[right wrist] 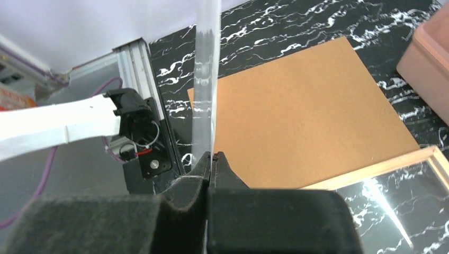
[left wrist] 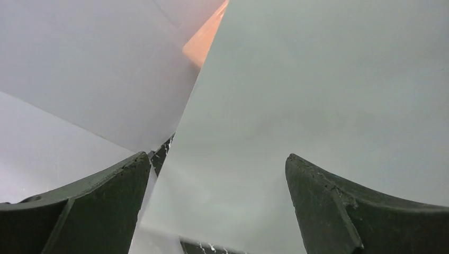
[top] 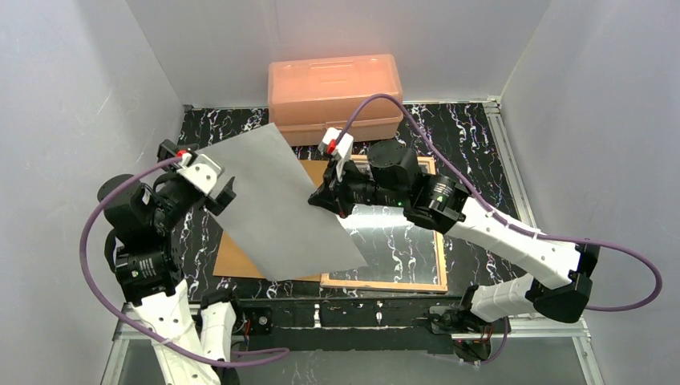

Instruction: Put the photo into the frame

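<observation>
1. The right gripper (right wrist: pixel 210 161) has its fingers pressed together on one edge of the photo (top: pixel 281 200), holding it in the air.
2. The photo hangs tilted, plain back towards the overhead camera, long axis running far-left to near-right.
3. The left gripper (left wrist: pixel 216 159) is spread wide around the opposite edge, gripping nothing.
4. The frame (top: pixel 385 284) lies flat below and right of the photo, nearer the right arm, with no print inside.
5. A brown backing board (top: pixel 232 261) lies beside it; a closed orange box (top: pixel 335 92) hides its contents.

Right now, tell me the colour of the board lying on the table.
The board is plain tan-brown, unpatterned; clearest in the right wrist view.
</observation>
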Motion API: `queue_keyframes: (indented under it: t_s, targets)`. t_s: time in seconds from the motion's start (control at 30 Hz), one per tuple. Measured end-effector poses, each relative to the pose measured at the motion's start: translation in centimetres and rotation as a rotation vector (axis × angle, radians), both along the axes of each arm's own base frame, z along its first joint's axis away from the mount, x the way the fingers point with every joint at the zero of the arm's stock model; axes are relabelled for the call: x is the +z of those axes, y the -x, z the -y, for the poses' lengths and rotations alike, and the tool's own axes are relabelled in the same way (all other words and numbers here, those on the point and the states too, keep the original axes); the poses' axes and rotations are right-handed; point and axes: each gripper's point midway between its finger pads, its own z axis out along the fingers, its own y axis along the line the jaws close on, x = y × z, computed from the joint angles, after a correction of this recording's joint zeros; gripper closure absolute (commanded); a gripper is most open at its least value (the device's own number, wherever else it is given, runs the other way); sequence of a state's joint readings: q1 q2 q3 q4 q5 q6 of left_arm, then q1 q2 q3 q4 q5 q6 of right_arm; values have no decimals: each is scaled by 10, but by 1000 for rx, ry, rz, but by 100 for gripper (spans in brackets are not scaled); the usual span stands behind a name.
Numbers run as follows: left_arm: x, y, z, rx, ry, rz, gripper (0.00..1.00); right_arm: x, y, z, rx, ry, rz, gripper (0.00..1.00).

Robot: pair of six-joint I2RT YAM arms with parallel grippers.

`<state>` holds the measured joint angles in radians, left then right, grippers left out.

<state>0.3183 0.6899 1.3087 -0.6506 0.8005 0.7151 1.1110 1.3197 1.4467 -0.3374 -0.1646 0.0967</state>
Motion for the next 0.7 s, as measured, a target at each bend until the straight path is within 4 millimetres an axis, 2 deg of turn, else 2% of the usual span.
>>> queue_keyframes:
  t_s: [0.1, 0.2, 0.27, 0.3, 0.33, 0.37, 0.43, 0.5, 0.57, 0.63, 0.7]
  targets:
    - [0, -9, -8, 47, 42, -20, 2, 4, -11, 7, -77, -9, -65, 99]
    - [2, -10, -11, 76, 60, -18, 2, -2, -39, 25, -190, -2, -151, 99]
    - [3, -10, -14, 94, 63, -14, 2, -11, -69, 47, -299, 8, -224, 99]
    - [3, -10, -15, 103, 62, -13, 2, -21, -90, 65, -373, 13, -274, 99]
    - [3, -10, -16, 110, 61, -12, 1, -29, -103, 78, -425, 21, -309, 99]
    - [2, -10, -17, 117, 59, -13, 2, -41, -118, 96, -484, 28, -356, 99]
    - [0, -10, -19, 126, 58, -15, 1, -70, -136, 130, -579, 60, -452, 99]
    - [-4, -9, -20, 132, 58, -24, 2, -100, -141, 156, -645, 105, -541, 99]
    - [-9, -8, -19, 132, 62, -47, 1, -122, -135, 172, -672, 148, -606, 99]
    - [-17, -7, -18, 124, 72, -82, 2, -133, -128, 182, -686, 181, -648, 99]
    - [-23, -7, -16, 115, 81, -114, 2, -135, -125, 192, -701, 196, -659, 99]
